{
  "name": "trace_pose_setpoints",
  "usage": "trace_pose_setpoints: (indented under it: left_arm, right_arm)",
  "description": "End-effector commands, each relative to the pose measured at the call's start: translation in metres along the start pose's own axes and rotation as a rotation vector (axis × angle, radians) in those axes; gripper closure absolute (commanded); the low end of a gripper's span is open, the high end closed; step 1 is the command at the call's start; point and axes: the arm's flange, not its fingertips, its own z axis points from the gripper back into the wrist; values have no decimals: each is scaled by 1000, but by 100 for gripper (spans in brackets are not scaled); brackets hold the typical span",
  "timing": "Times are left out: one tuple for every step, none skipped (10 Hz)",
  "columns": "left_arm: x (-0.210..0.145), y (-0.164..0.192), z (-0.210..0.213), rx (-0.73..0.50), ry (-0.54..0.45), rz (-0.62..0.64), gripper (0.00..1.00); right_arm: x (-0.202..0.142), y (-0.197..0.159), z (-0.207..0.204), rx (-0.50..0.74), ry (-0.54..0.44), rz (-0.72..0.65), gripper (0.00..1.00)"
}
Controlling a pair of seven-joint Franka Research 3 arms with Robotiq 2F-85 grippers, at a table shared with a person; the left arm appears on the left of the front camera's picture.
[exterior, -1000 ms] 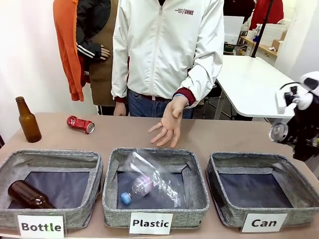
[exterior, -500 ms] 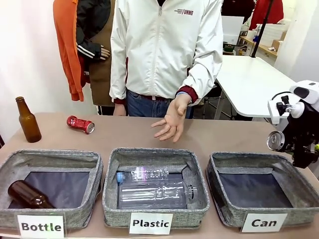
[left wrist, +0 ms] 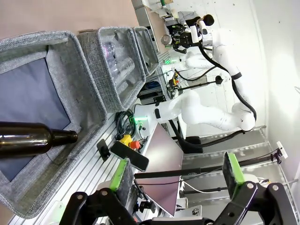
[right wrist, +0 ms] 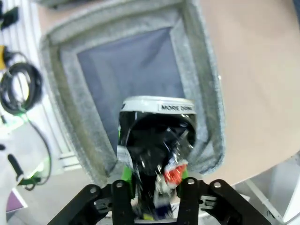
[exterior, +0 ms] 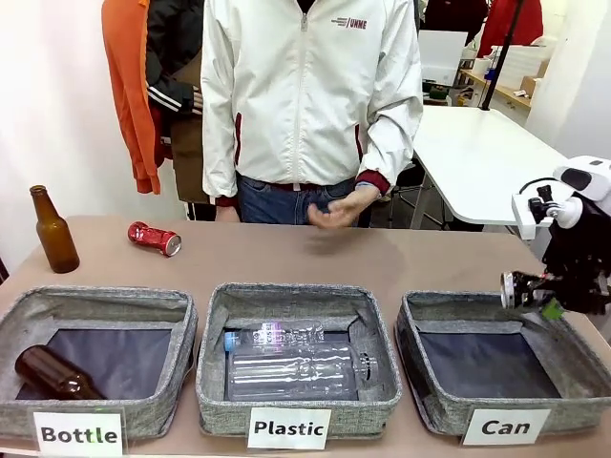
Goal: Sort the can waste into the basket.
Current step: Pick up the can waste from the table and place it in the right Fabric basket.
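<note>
Right wrist view, bottom centre: right gripper [right wrist: 154, 190] clamped on the black can [right wrist: 157, 140], one finger [right wrist: 123, 192] on each side of its lower body. The silver top points away, toward mid-frame, and the can's skin is creased and shiny. Below it is the basket [right wrist: 199, 79], with dark lining showing past the can's top and grey wall to either side. Left wrist view, bottom edge: left gripper [left wrist: 178, 176] spread wide, green pads [left wrist: 123, 174] well apart, nothing between them. Front view, bottom row: three grey bins side by side. Lower right is the basket [exterior: 431, 382], white label [exterior: 505, 426] reading "Can", dark lining showing. In the centre is the middle bin [exterior: 212, 372], labelled "Plastic", with clear bottles [exterior: 296, 367] lying in it. Lower left is the left bin [exterior: 181, 353], labelled "Bottle", with a brown bottle [exterior: 52, 374] lying in its corner. At the right edge, over the basket's far rim, the right gripper [exterior: 533, 291] holds the black can [exterior: 513, 288] on its side, silver end toward picture left. Beyond the bins, on the table [exterior: 430, 258] at frame left, the red can [exterior: 154, 238] lies on its side, well apart from both grippers. A standing bottle [exterior: 52, 232] is near it, further left. On the far side stands a person in a white jacket, hand [exterior: 339, 210] at waist height above the table's far edge.
</note>
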Motion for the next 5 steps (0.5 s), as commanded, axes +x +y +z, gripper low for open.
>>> trace_pose_setpoints:
  left_arm:
    - [-2,-3,1,-7,4,14,0]
    - [-2,-3,1,-7,4,14,0]
    - [-2,-3,1,-7,4,14,0]
    - [-2,-3,1,-7,4,14,0]
    - [-2,-3,1,-7,4,14,0]
  right_arm:
    - [-1,-6,2,-9,-19,12,19]
    - [0,-7,2,-19,-39,3,9]
    - [1,-8,3,-22,-65,-1,0]
    - [1,-10,4,-26,-111,-24,0]
    - [0,-12,3,33,-189,-74,0]
